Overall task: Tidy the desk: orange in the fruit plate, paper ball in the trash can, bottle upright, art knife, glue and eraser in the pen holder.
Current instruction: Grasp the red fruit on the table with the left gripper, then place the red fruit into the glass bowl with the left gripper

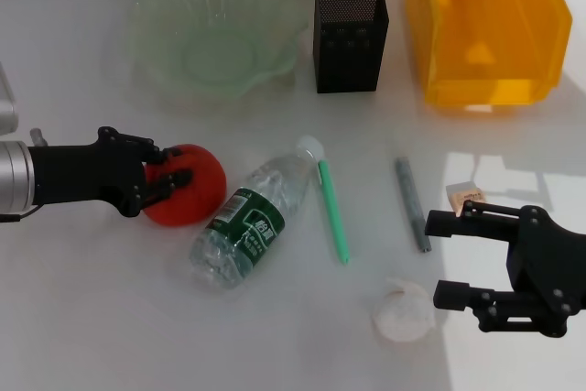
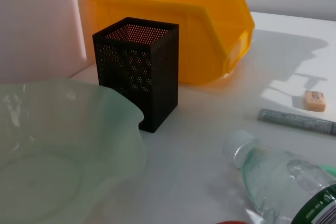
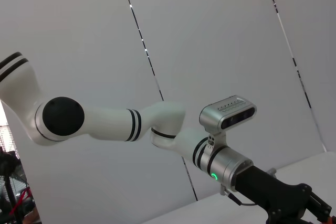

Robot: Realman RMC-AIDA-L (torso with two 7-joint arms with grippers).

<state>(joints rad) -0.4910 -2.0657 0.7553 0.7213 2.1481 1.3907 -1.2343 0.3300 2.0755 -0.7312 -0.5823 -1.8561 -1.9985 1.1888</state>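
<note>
Head view: the left gripper [image 1: 172, 177] is closed around the orange [image 1: 188, 184], just beside the lying water bottle [image 1: 249, 220], so a low carry toward the green fruit plate [image 1: 275, 61] could nudge the bottle or let the round fruit slip; the right gripper [image 1: 458, 259] hangs open near the paper ball [image 1: 403, 312].

Left wrist view: the mesh pen holder [image 2: 139, 69] and yellow bin [image 2: 210, 19] stand beside the plate, with the art knife [image 2: 296, 121] and eraser [image 2: 315, 100] apart on the desk.

Right wrist view: mostly the left arm [image 3: 157, 127] shows.

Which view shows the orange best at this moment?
The head view: the orange lies on the table with the left end effector closed around it, beside the lying bottle. The left wrist view catches only a red sliver at its lower edge; the right wrist view shows only a sliver of it at the lower right corner.
</note>
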